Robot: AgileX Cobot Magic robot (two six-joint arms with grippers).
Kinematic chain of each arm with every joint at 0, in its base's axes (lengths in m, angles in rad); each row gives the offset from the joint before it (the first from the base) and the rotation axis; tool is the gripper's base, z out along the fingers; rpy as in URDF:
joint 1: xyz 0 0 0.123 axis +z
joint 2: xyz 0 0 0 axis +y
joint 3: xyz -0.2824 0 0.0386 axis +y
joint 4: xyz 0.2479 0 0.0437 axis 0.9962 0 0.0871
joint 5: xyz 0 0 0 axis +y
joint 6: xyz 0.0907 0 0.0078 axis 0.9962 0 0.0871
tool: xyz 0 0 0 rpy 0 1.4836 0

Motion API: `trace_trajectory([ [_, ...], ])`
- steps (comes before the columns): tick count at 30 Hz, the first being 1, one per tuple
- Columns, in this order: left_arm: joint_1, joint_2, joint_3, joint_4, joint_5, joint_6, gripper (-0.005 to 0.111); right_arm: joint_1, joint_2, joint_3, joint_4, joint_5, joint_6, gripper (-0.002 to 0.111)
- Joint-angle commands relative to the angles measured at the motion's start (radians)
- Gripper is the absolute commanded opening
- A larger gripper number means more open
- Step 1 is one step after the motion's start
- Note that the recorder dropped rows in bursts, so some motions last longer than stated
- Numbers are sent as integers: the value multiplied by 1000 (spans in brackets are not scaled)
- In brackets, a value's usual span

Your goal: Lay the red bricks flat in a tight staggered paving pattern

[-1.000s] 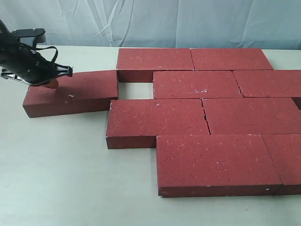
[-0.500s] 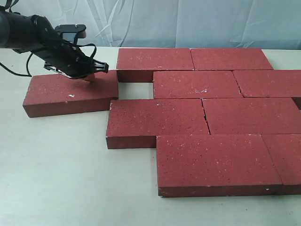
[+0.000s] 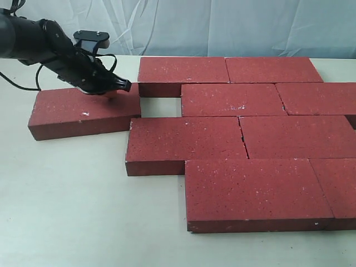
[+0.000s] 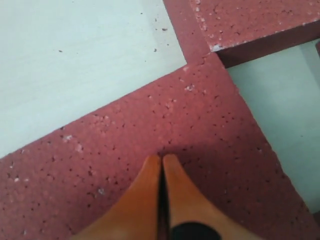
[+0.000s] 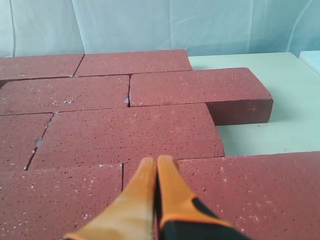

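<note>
Now: loose brick point(image 3: 78, 111) lies left of the paved bricks point(image 3: 267, 133), beside the gap point(image 3: 160, 107) | left gripper point(image 4: 161, 161) pinched shut, empty, tip maybe touching the brick's top | you should push it straight into the gap, flat | right gripper point(image 5: 156, 167) pinched shut; far-right bricks cut off.

Left gripper point(image 3: 123, 87) has travelled rightward along the loose brick point(image 3: 78, 114); one second ago it sits over that brick's left end; half a second ago it is already close to the right end; now it stands at the back right corner, fingers pressed together with tips on the brick's top face, just beside the laid bricks point(image 3: 233, 100); the loose brick appears shifted very slightly rightward.
</note>
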Motion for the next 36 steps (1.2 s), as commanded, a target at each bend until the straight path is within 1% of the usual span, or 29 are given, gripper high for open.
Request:
trace_trajectory([
  [1, -5, 7, -3, -51, 4, 62, 0, 5, -7, 5, -5, -9, -3, -1],
  [6, -5, 1, -21, -51, 17, 62, 0, 5, -7, 5, -5, -9, -3, -1],
  [10, -5, -22, -63, -121, 27, 62, 0, 5, -7, 5, -5, -9, -3, -1],
  [18, -5, 3, -82, -120, -137, -10, 0, 5, -7, 5, -2, -9, -3, -1],
  [21, -5, 32, -119, -120, -153, -18, 0, 5, -7, 5, -2, -9, -3, -1],
  [23, -5, 59, -154, -120, -138, -23, 0, 5, -7, 5, -2, -9, -3, -1],
  [28, -5, 140, -237, -112, -80, -103, 0, 5, -7, 5, -2, -9, -3, -1],
  [36, -5, 213, -318, -104, 6, -105, 0, 5, -7, 5, -2, -9, -3, -1],
])
